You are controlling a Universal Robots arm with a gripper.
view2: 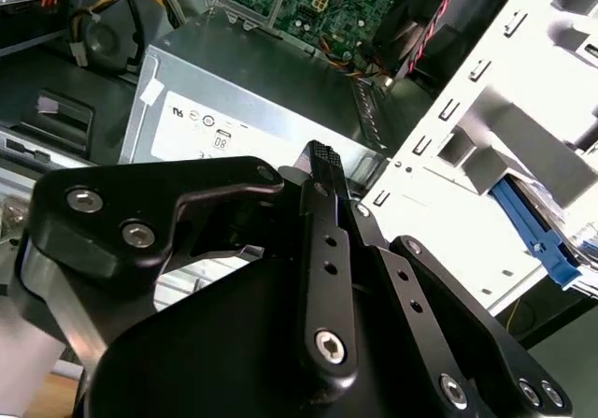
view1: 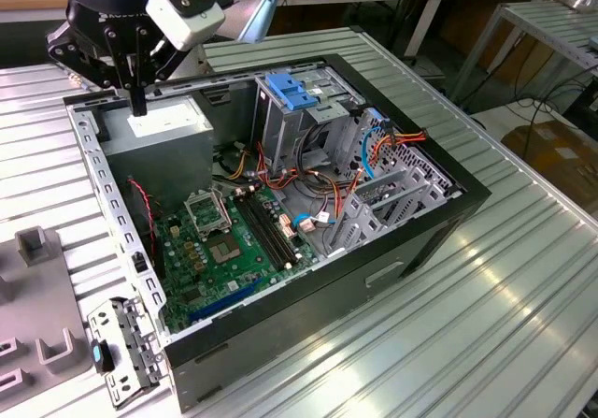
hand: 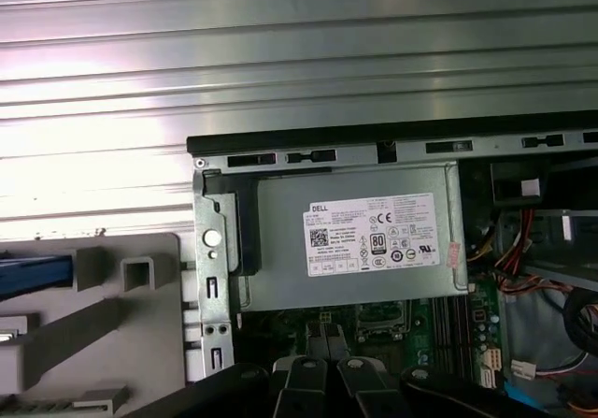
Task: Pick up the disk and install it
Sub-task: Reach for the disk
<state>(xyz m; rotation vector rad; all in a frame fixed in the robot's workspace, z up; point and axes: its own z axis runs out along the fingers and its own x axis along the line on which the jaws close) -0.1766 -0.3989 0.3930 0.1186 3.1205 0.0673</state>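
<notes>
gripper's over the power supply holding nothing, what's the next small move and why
Probably lift and shift toward the grey holder beside the case. The gripper is shut on nothing above the power supply, so nothing is picked yet, and a blue-edged piece that may be the disk lies in that holder.

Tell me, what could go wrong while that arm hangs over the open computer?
1. The end effector hangs close over the power supply; dropping lower could knock its casing.
2. Loose cables lie beside the drive cage and might snag anything lowered there.
3. The motherboard lies exposed, so a dropped part could strike it.
</notes>
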